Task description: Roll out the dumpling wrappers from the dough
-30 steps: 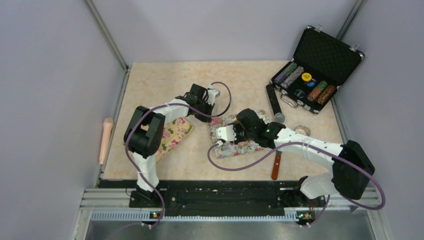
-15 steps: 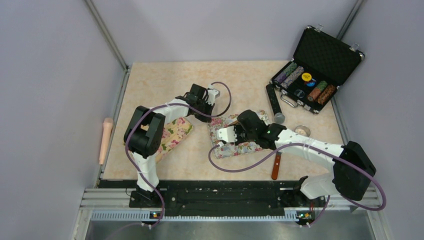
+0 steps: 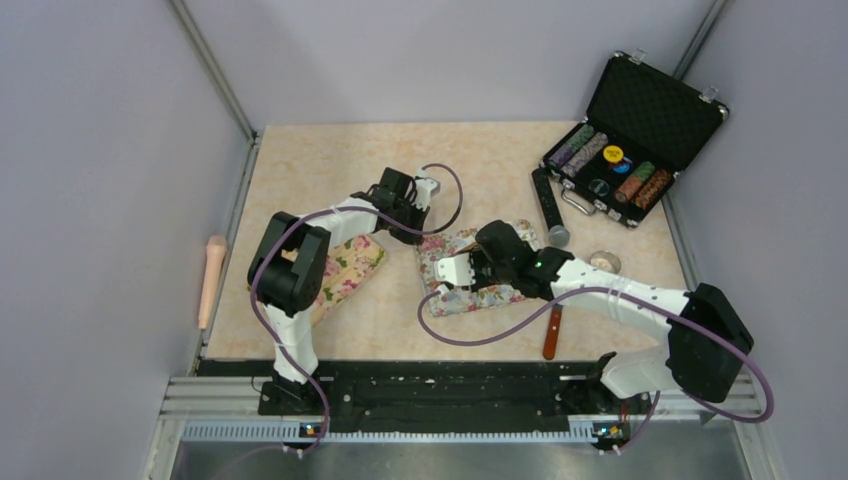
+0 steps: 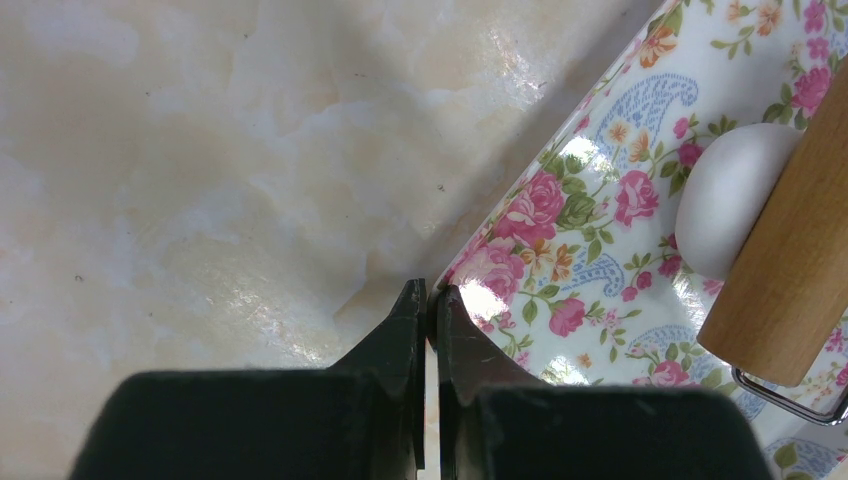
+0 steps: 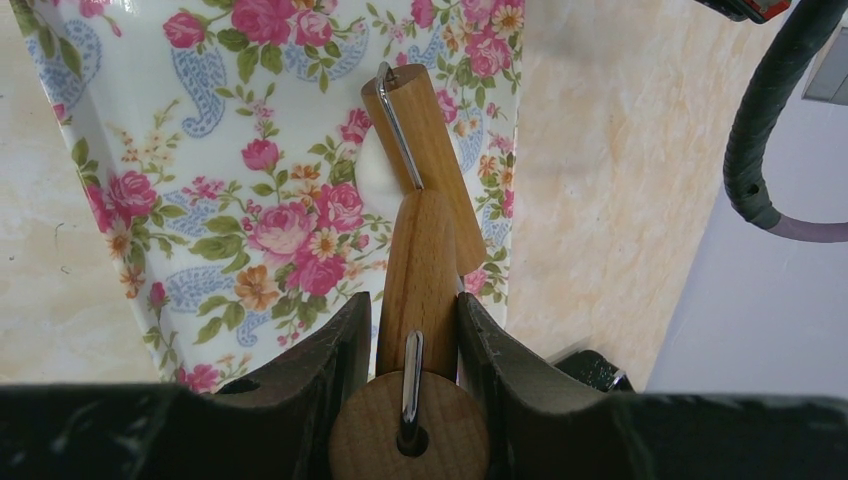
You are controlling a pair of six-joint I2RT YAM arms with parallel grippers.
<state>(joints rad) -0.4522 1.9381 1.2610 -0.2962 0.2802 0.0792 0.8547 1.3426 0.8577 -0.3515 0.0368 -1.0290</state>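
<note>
Here roller points away from right fingers, over dough.

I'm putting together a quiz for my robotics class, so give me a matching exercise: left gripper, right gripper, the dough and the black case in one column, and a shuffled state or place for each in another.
1. left gripper
2. right gripper
3. dough
4. black case

A. open, lid up, far right
B. shut on the wooden roller handle
C. white lump on the floral mat, partly under the roller
D. pinched shut on the floral mat's edge

Pairs: 1-D, 2-B, 3-C, 4-A
</note>
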